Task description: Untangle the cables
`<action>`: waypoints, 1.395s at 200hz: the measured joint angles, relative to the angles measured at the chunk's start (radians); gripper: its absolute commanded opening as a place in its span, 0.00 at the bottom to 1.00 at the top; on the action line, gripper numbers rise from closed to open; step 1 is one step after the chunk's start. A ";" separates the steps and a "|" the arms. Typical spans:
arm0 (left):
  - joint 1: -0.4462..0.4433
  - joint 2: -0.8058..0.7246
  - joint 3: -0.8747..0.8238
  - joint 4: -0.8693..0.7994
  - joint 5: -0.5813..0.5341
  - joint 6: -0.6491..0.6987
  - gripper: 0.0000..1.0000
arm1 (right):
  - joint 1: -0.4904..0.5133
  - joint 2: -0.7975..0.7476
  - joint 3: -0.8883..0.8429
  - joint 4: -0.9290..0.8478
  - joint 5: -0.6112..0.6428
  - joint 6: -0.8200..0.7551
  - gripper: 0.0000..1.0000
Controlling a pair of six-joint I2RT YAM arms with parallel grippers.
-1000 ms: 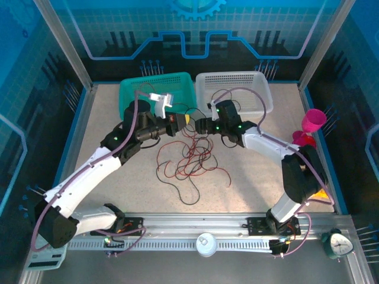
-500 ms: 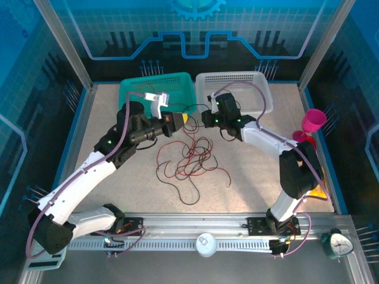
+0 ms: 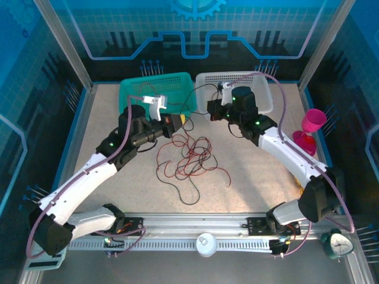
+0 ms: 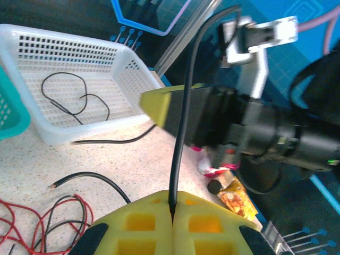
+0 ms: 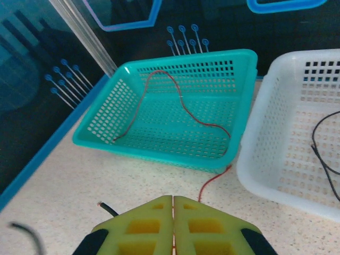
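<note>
**Slack black cable risking a snag across the right arm**

The left gripper (image 4: 172, 212) is hanging just in front of the teal basket (image 5: 106, 114). It is clamping fully shut on a black cable (image 4: 183, 122), which is rising straight from its pads and crossing the face of the right gripper's finger.

The right gripper (image 5: 173, 204), off the teal basket's front right corner, is pressing its pads together too. A red cable (image 5: 212, 183) is running out from under its tip toward the teal basket, but whether that strand is being pinched cannot be told.

The cable tangle (image 3: 189, 155) is lying on the table (image 3: 249, 177) in front of the teal basket, toward the arm bases.

Likely trouble:
- The black cable is draping over the right arm, so pulling the grippers apart is likely to hook it there instead of freeing it.
- Pulling could also be tightening the red and black loops below.
- The thin wire may be slipping from the soft pads.

Room:
- The two grippers are sitting close together.
- The white basket (image 5: 255, 143) is touching the teal basket's right side, but the grippers are high enough to travel backward over them.
- A pink cup (image 3: 312, 121) is standing well right of the teal basket.
- Open table is lying in front of the teal basket, on either side of the tangle.
</note>
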 measured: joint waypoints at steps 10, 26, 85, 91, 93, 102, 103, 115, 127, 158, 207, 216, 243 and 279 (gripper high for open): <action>0.000 0.000 -0.010 0.000 -0.024 0.000 0.00 | 0.000 -0.018 0.000 -0.002 -0.023 0.012 0.00; 0.000 0.001 -0.022 0.002 -0.053 -0.001 0.02 | 0.000 -0.042 0.000 -0.002 -0.058 0.038 0.00; 0.000 0.034 -0.025 0.019 -0.108 -0.022 0.48 | 0.001 -0.080 0.013 -0.024 -0.085 0.088 0.00; 0.000 0.038 -0.025 0.018 -0.110 -0.026 0.58 | 0.000 -0.079 0.021 -0.037 -0.080 0.094 0.00; 0.000 0.039 -0.025 0.018 -0.111 -0.023 0.60 | -0.001 -0.078 0.023 -0.038 -0.079 0.097 0.00; 0.000 0.042 -0.025 0.018 -0.114 -0.030 0.68 | -0.005 -0.074 0.038 -0.050 -0.069 0.109 0.00; 0.000 0.042 -0.025 0.018 -0.114 -0.031 0.70 | -0.006 -0.073 0.039 -0.051 -0.068 0.110 0.00; 0.000 0.042 -0.025 0.021 -0.118 -0.035 0.80 | -0.018 -0.064 0.060 -0.064 -0.044 0.133 0.00; 0.000 0.042 -0.026 0.026 -0.120 -0.027 0.93 | -0.036 -0.051 0.084 -0.073 -0.013 0.154 0.00; 0.000 0.034 -0.034 0.029 -0.143 -0.038 0.99 | -0.063 -0.008 0.151 -0.106 0.126 0.190 0.00; 0.000 -0.020 -0.070 0.005 -0.227 -0.045 0.99 | -0.064 0.091 0.280 -0.159 0.365 0.195 0.00; 0.000 -0.029 -0.078 0.002 -0.240 -0.045 0.99 | -0.064 0.111 0.301 -0.167 0.404 0.195 0.00; 0.000 -0.041 -0.097 -0.006 -0.257 -0.049 0.99 | -0.066 0.203 0.383 -0.198 0.525 0.191 0.00; 0.000 -0.046 -0.101 -0.012 -0.261 -0.052 0.99 | -0.092 0.383 0.568 -0.269 0.631 0.177 0.00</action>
